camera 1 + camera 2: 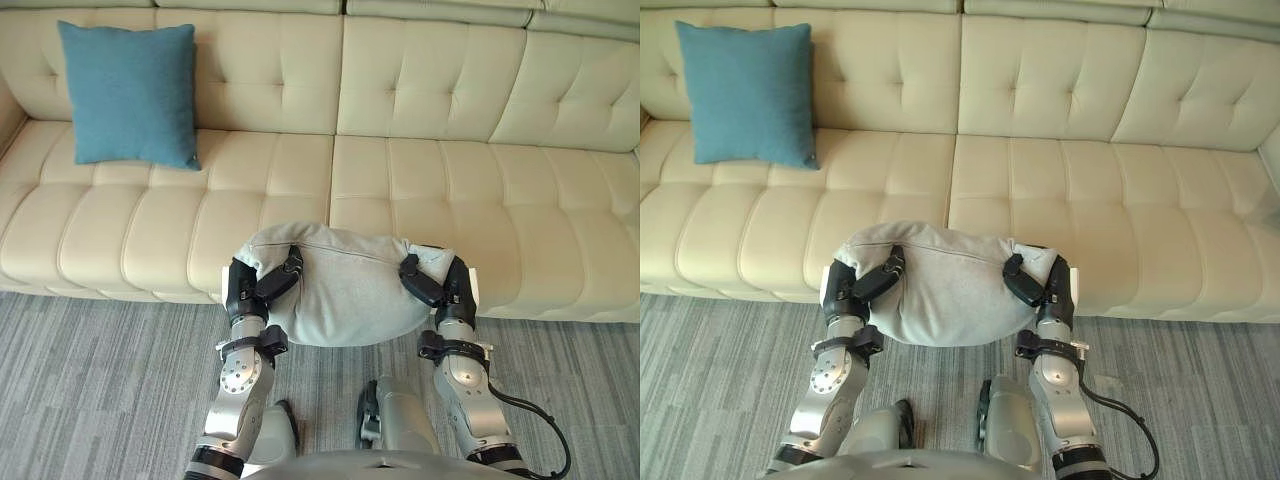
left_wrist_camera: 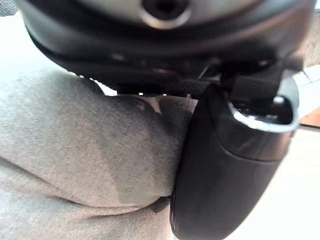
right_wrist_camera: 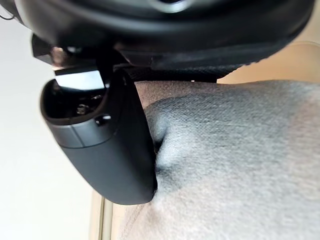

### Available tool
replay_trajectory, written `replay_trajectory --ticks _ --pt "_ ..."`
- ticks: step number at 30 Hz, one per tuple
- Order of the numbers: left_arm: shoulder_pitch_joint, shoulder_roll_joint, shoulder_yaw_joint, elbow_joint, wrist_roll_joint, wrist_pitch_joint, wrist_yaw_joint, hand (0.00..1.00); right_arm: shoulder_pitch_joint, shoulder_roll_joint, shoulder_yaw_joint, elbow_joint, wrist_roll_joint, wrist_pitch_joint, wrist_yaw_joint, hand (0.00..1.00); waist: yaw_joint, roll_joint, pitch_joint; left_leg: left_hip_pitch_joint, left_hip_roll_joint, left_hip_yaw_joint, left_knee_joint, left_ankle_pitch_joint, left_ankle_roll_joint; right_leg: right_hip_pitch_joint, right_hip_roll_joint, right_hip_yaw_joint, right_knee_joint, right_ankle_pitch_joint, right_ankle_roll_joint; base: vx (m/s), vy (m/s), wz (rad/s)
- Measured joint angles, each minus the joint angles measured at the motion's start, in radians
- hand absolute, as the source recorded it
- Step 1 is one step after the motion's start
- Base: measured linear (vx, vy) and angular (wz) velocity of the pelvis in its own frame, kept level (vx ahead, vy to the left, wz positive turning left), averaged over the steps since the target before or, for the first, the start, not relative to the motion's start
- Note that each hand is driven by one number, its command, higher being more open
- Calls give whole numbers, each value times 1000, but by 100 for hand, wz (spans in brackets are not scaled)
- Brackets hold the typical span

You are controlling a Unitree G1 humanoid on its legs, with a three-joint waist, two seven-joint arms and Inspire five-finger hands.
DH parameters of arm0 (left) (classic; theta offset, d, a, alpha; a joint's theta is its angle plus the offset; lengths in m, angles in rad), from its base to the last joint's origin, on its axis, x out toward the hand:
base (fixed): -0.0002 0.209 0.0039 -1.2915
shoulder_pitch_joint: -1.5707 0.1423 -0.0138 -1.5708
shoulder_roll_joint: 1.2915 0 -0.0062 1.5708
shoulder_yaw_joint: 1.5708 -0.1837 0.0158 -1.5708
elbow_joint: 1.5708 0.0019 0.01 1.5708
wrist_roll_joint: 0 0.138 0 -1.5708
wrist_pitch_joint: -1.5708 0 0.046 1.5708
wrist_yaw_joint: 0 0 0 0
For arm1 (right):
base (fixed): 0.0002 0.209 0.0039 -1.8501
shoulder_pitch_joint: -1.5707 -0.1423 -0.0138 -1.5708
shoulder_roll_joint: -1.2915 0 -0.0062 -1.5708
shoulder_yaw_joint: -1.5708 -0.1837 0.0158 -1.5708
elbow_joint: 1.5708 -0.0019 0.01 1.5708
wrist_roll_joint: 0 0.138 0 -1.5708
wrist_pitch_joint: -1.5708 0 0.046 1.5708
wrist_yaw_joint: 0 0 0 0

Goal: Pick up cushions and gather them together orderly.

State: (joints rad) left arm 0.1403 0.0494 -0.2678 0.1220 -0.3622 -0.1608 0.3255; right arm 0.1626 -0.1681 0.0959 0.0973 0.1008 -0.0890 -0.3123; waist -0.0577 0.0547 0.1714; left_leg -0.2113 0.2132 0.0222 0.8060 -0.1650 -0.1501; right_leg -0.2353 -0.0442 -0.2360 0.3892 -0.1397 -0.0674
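Note:
A light grey cushion (image 1: pixel 345 285) hangs in the air between my two hands, over the sofa's front edge. My left hand (image 1: pixel 258 285) grips its left end, thumb pressed over the top. At the cushion's other end my right hand (image 1: pixel 435 283) clamps it the same way. Both wrist views show a thumb digging into the grey fabric (image 2: pixel 90 145) (image 3: pixel 235 160). A teal cushion (image 1: pixel 130 92) leans upright against the backrest at the sofa's far left.
The cream tufted sofa (image 1: pixel 450 190) spans the whole width; its seat to the right of the teal cushion is bare. Grey striped carpet (image 1: pixel 90 380) lies in front of it.

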Motion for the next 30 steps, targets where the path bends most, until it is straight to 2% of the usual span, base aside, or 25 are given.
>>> replay_trajectory --ticks 1,2,3,4,5,7,9,10,11,12,13,15,17,21,26,30 --pt "10 -5 0 -2 0 0 -6 0 24 3 0 -27 2 0 -3 0 9 0 0 -44 19 21 135 -3 4 49 8 -4 -26 0 0 356 -131 3" --pt "14 -6 0 -4 0 0 -9 0 62 6 0 -93 2 0 -5 0 27 -1 -2 -99 44 67 246 -17 29 106 13 -4 -60 0 0 250 -94 -10" --pt "14 -6 1 -6 -1 0 -9 0 70 7 0 -112 2 0 -5 0 30 -1 -3 -113 48 77 255 -23 38 119 13 -4 -71 0 0 282 -94 -13" --pt "14 -5 3 -18 -1 -1 -9 0 78 7 -1 -159 2 0 -5 0 36 0 -5 -152 55 101 240 -38 62 149 13 -3 -97 0 0 262 -43 -14" --pt "12 -7 3 -31 -2 -1 -9 0 77 7 -5 -191 1 -2 -6 0 46 3 -8 -181 61 115 188 -48 78 164 14 2 -112 0 0 254 -13 -23" --pt "11 -9 2 -43 -2 -2 -19 0 62 12 -26 -206 -1 -5 -6 0 58 3 -9 -200 53 109 43 -49 80 195 14 14 -126 0 0 280 90 -20" --pt "11 -10 -6 -43 -1 -2 -31 0 61 13 -41 -204 -1 -5 -6 0 57 -1 -11 -187 16 93 -146 -34 86 226 6 21 -122 -7 11 266 177 -7" --pt "12 -9 -17 -43 -1 -2 -31 0 61 11 -50 -201 -3 -5 -6 0 57 7 -20 -152 -16 67 -337 105 102 243 7 29 -106 -34 56 283 250 -10" --pt "14 -9 -25 -43 -1 -2 -31 0 62 8 -57 -197 -3 -5 -6 0 56 23 -31 -143 -20 49 -387 191 97 252 18 37 -102 -51 83 283 241 3" --pt "10 22 -30 -39 -1 5 -32 0 51 46 -72 -141 -18 -8 -6 0 44 -19 -61 -112 -49 47 -417 119 83 263 -8 53 -101 -103 106 270 214 13" --pt "7 36 -31 -39 -1 13 -32 0 46 74 -80 -109 -21 -7 -6 0 42 -48 -67 -97 -73 55 -440 127 93 263 -33 55 -99 -110 110 232 142 18" --pt "26 56 -31 -38 -1 18 -31 0 48 99 -76 -77 -21 -7 -2 0 41 -67 -76 -47 -108 69 -484 129 99 294 -62 71 -118 -105 111 173 108 7" --pt "30 63 -31 -38 -1 18 -31 0 37 96 -74 -62 -30 -7 3 0 48 -66 -78 -15 -123 79 -518 133 107 322 -73 94 -147 -95 123 93 53 0" --pt "26 73 -31 -38 -1 18 -31 0 -11 87 -74 -20 -41 -3 4 0 52 -66 -79 27 -121 104 -602 171 98 323 -64 127 -178 -74 119 25 -35 -20" --pt "-48 82 -42 -39 0 18 -27 0 -59 54 -77 -14 -42 -1 -7 0 50 -64 -81 90 -112 135 -769 265 87 283 -46 172 -175 -63 113 -26 -53 -24" --pt "-123 84 -49 -39 1 19 -4 0 -132 39 -82 -14 -62 -1 -44 0 47 -63 -82 102 -108 146 -838 311 85 250 -40 193 -171 -63 114 -76 -44 -22"
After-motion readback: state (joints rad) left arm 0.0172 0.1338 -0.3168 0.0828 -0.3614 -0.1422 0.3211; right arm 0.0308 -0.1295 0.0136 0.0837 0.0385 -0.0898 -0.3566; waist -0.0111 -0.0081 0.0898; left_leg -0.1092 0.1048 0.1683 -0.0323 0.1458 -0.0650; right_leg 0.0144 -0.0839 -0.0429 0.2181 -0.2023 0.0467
